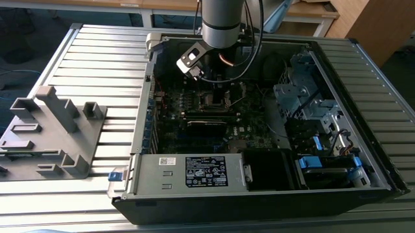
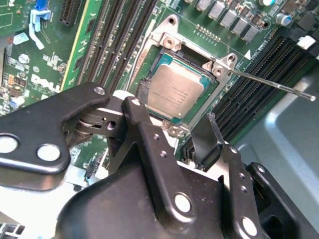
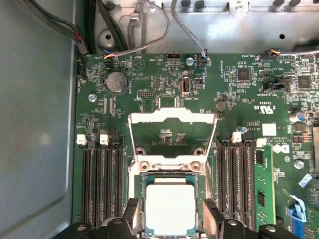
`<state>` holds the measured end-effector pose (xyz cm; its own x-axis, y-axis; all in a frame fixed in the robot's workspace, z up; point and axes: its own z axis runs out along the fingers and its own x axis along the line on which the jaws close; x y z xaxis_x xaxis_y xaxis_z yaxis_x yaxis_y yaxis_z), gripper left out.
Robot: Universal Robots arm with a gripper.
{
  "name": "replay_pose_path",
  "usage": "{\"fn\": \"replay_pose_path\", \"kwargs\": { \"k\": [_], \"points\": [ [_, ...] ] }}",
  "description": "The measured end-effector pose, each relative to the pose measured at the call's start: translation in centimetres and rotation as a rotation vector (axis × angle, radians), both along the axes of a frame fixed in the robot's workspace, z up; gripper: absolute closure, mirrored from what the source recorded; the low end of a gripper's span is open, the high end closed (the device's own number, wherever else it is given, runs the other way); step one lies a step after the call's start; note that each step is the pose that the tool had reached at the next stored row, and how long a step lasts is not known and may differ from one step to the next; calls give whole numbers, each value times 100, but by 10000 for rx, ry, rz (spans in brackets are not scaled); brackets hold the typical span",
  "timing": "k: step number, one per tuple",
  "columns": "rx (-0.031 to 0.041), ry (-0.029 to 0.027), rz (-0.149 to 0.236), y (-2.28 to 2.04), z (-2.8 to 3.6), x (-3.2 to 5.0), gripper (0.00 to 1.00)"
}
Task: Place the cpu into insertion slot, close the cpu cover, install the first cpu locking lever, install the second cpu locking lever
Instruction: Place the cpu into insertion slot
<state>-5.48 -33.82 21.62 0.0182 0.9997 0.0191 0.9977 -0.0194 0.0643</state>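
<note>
cpu (image 3: pixel 170 215) seated in insertion slot (image 3: pixel 143 199); cpu cover (image 3: pixel 172 116) swung open; claw (image 3: pixel 170 204) fingers spread astride cpu.

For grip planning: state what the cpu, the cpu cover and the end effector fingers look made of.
The cpu: probably metal, a matte silvery-grey lid with soft even sheen. The cpu cover: likely thin sheet metal, bright silvery, glaring under the light. The end effector fingers: matte black, perhaps coated metal or plastic; the look leaves it open.
</note>
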Motion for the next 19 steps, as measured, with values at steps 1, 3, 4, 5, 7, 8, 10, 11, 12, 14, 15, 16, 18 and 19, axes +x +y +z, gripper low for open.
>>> {"fn": "replay_pose_path", "kwargs": {
  "k": [1, 3, 4, 5, 7, 8, 10, 11, 12, 14, 15, 16, 18, 19],
  "points": [
    [-1, 0, 0, 0, 0, 0, 38],
    [-3, 2, 0, 0, 2, 0, 38],
    [-2, 1, -1, 0, 2, 0, 38],
    [-7, 5, 0, -1, 11, -1, 38],
    [-5, 2, -1, -1, 38, -1, 38],
    [-4, 2, -1, -1, 53, -1, 38],
    [-2, 1, 0, 0, 81, 0, 38],
    [-4, 2, -1, 0, 88, 0, 38],
    [-2, 1, 0, 0, 87, 0, 38],
    [0, 0, -1, 0, 88, 0, 38],
    [-2, 1, -1, 0, 89, 0, 38],
    [-3, 1, -1, 0, 90, 0, 38],
    [-3, 1, -1, 0, 91, 0, 38],
    [-2, 1, 0, 0, 91, 0, 38]
  ]
}}
